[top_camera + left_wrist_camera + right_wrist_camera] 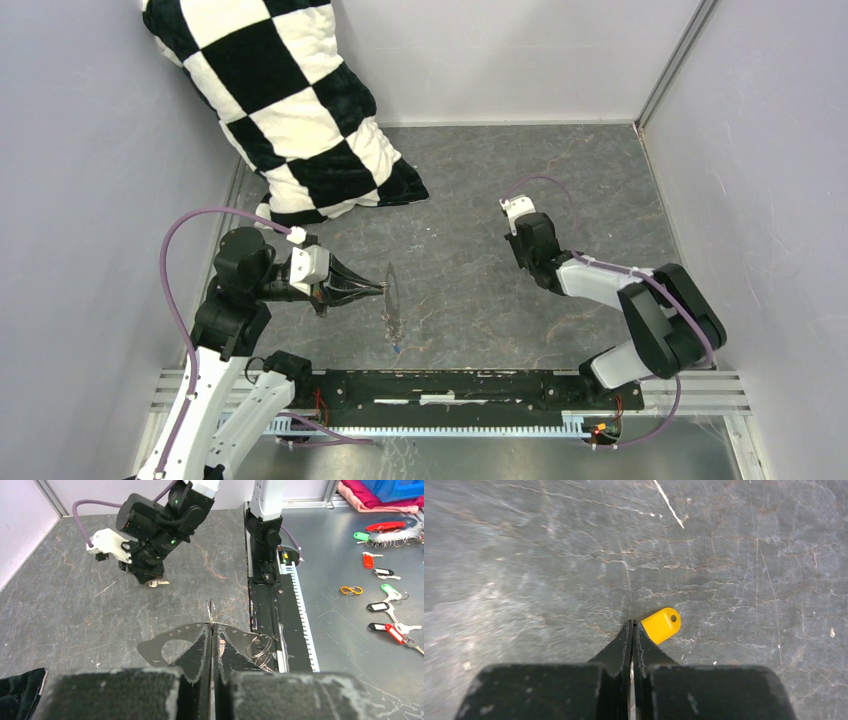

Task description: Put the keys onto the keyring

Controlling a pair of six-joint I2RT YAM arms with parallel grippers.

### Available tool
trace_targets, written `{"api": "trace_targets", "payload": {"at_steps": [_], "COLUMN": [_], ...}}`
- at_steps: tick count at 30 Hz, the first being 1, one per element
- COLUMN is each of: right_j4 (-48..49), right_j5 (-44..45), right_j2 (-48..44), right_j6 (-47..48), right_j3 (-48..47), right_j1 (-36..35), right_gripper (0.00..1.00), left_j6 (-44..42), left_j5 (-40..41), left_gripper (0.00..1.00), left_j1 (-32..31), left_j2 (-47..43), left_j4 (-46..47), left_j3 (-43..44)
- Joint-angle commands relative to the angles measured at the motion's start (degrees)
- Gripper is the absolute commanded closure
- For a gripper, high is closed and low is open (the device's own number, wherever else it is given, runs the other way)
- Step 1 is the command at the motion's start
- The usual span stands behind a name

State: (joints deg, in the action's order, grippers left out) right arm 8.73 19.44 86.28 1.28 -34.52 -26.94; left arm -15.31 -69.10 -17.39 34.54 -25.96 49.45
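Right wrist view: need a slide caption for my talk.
Closed right gripper on the grey table, yellow key head beside its tip.

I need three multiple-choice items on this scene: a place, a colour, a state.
1. The checkered pillow lies: A at the table's far left; B near right; C between the arms.
2. The key head by the right gripper is: A blue; B green; C yellow-orange.
3. The left gripper is: A wide open; B shut on the keyring; C out of view.
Key: A, it leans in the far left corner; C, the right wrist view shows yellow-orange; B, the keyring rises from its closed jaws.
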Motion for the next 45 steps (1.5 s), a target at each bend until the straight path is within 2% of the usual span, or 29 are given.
{"api": "trace_targets", "payload": {"at_steps": [1, 7, 10, 13, 17, 19, 27, 37, 45], "right_j4": [1.87, 2.76, 4.43, 10.92, 18.67, 17.68, 10.9, 8.66, 4.1], "right_j5": [-8.53, -28.95, -40.91, -52.22, -61.27, -61.04, -51.15, -39.12, -35.51], "right_j2": [-7.46, -14.57, -17.01, -19.39, -19.52, -17.87, -9.54, -11.1, -10.07], "right_j6": [-0.57, -1.19, -4.67, -10.19, -17.32, -17.09, -11.75, -6.95, -4.14], "right_j3": [2.03, 5.51, 7.77, 11.4, 14.7, 14.49, 11.29, 9.09, 7.06], "right_j1": [0.22, -1.38, -2.62, -4.6, -5.79, -5.84, -6.76, -10.98, -13.39], "right_gripper": [1.0, 0.99, 0.99, 0.99, 0.99, 0.99, 0.98, 0.96, 0.79], "left_j6": [1.6, 1.43, 1.37, 1.25, 1.17, 1.1, 1.48, 1.17, 1.07], "left_j5": [-0.85, -0.88, -0.94, -0.93, -0.95, -1.04, -0.78, -1.01, -1.09], "left_gripper": [0.98, 0.98, 0.98, 0.98, 0.98, 0.98, 0.98, 0.98, 0.98], "left_j1": [-0.1, -0.1, -0.1, -0.1, -0.1, -0.1, -0.1, -0.1, -0.1], "left_j2": [-0.09, 0.06, 0.25, 0.41, 0.68, 0.78, 0.01, 0.42, 0.61], "left_j4": [2.72, 2.67, 2.7, 2.75, 2.75, 2.78, 2.77, 2.82, 2.77], "left_j3": [2.32, 2.32, 2.4, 2.58, 2.73, 2.83, 2.6, 2.17, 2.36]}}
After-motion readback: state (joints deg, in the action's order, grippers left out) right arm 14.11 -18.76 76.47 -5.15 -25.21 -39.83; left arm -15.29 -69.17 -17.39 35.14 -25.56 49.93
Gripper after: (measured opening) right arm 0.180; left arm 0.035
